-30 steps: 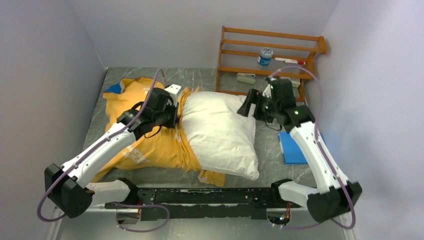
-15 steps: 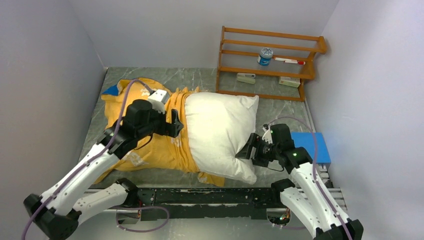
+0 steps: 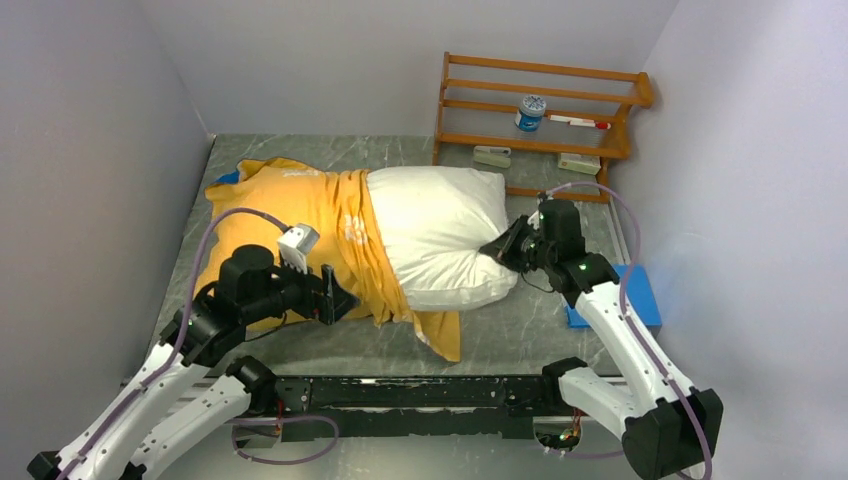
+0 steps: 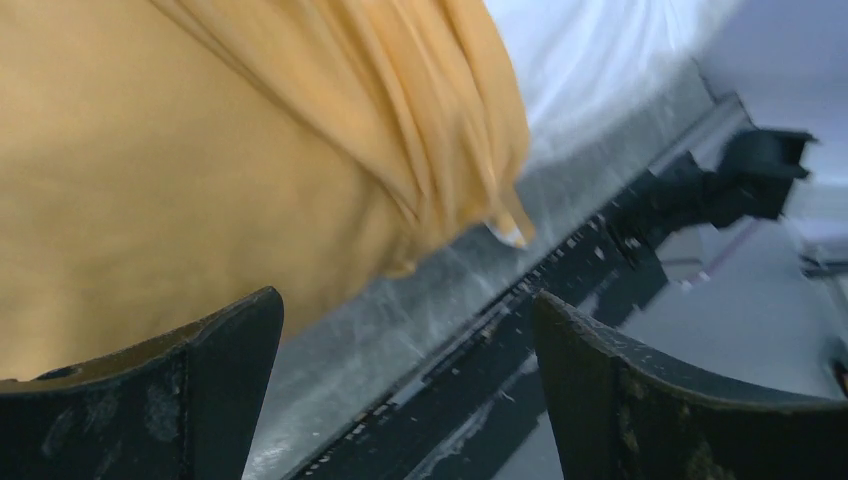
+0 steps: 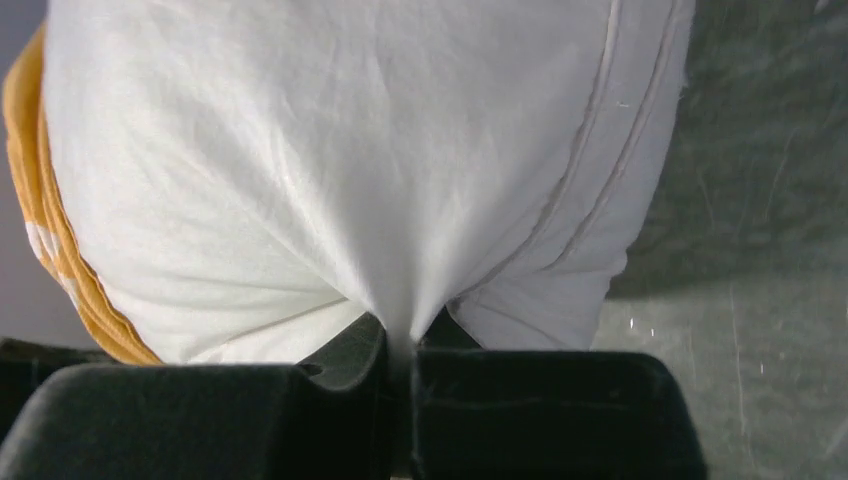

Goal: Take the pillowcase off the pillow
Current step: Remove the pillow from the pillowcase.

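The plump white pillow lies across the table, its left half still inside the yellow-orange pillowcase, whose bunched mouth crosses the pillow's middle. My right gripper is shut on a pinch of the pillow's right edge, the white fabric drawn into a pleat between the jaws. My left gripper stands open near the pillowcase's front edge, holding nothing; grey table and the black base rail show between its fingers.
A wooden rack stands at the back right with a small jar and small items on it. A flat blue pad lies on the table by the right arm. The black base rail runs along the near edge.
The left gripper opened, let go of the pillowcase and drew back toward the near left. The right gripper moved to the pillow's right edge and shut on it. The pillow shifted.
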Available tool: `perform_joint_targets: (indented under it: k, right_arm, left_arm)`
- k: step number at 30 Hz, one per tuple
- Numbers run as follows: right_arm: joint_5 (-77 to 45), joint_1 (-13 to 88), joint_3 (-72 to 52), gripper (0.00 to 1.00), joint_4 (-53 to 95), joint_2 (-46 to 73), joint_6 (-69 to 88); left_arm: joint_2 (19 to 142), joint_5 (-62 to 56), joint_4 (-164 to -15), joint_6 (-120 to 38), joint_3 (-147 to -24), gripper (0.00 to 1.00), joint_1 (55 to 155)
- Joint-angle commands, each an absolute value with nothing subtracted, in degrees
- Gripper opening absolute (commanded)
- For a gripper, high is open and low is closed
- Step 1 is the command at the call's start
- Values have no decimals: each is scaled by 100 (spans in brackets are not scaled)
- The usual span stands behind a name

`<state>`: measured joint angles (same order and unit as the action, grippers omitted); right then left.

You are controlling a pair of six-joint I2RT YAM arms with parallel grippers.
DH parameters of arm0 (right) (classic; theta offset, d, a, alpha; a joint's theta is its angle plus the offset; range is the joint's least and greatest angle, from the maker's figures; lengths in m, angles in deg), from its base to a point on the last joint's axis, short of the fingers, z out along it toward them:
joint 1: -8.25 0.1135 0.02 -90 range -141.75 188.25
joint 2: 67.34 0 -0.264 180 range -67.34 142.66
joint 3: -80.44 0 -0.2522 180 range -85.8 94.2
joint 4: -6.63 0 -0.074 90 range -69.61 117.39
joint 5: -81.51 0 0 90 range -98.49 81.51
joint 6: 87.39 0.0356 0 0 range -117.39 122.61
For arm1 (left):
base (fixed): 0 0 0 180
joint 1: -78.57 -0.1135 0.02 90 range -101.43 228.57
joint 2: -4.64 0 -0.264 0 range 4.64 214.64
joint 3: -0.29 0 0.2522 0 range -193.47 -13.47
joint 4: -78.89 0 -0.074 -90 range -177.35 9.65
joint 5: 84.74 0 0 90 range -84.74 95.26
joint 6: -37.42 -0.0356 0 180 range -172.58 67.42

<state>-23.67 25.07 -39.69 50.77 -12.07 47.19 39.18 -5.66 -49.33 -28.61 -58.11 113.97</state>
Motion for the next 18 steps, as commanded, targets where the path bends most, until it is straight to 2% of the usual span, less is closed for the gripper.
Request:
perform_joint_targets:
  k: [1, 4, 8, 11, 15, 16, 18]
  right_arm:
    - [-1903, 2437, -3761, 4, 4079, -792, 4875]
    - [-2695, 2441, -3788, 4, 4007, -359, 4618]
    - [-2893, 2434, -4021, 3, 4087, -330, 4462]
    - [-2942, 2438, -4194, 3, 4044, -526, 4484]
    - [-2913, 2430, -4223, 4, 4107, -698, 4483]
    - [-2918, 2433, -4206, 4, 4152, -711, 4466]
    - [-2921, 2434, -4182, 4, 4220, -739, 4398]
  left_arm:
    - [3819, -2100, -5940, -2327, -5110, 97, 11408]
    - [3919, -1828, -6442, -1994, -4781, 94, 11475]
    - [4305, -1029, -7121, -1683, -4515, 92, 11877]
    - [4844, -281, -7922, -1319, -4358, 90, 12645]
    - [5683, 1479, -7949, -1088, -4625, 86, 13742]
    - [5857, 1865, -7892, -1021, -4709, 78, 13947]
    - [6195, 2457, -7830, -983, -4872, 48, 14256]
